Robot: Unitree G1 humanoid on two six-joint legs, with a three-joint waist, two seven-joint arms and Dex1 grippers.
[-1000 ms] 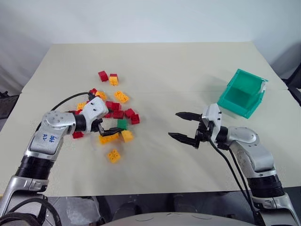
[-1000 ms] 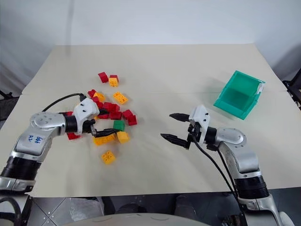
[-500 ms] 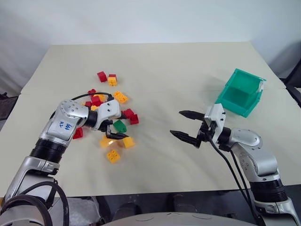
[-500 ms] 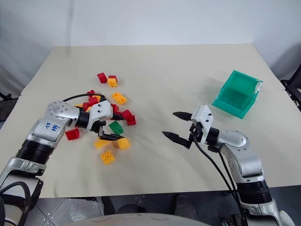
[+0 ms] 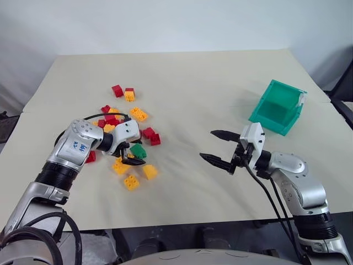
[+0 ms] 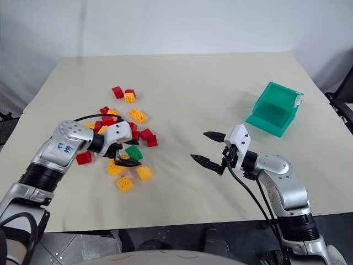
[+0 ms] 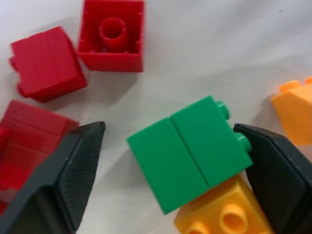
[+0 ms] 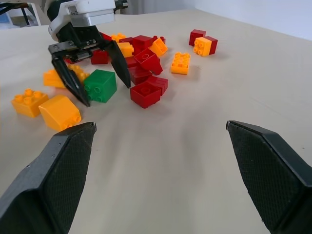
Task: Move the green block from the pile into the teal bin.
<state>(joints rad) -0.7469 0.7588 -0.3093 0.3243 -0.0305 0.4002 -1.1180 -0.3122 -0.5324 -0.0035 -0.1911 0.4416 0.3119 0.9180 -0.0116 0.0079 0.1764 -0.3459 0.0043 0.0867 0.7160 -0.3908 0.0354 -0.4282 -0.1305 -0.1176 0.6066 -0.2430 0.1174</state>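
Green block (image 7: 192, 148): lies at the near edge of the pile (image 5: 124, 118) of red and yellow-orange bricks, propped on an orange brick (image 7: 224, 212), studs sideways.
Left gripper (image 5: 132, 154): fingers spread and straddling the green block, one fingertip (image 7: 268, 165) touching its studded end, the other apart from it; no grasp closed.
Right gripper (image 5: 218, 148): spread wide, empty, above the table (image 5: 187, 77).
Teal bin (image 5: 277, 107): well apart, at the table's right side.

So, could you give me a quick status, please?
Left gripper open, straddling green block. Right gripper open, idle. Yellow brick touching block.
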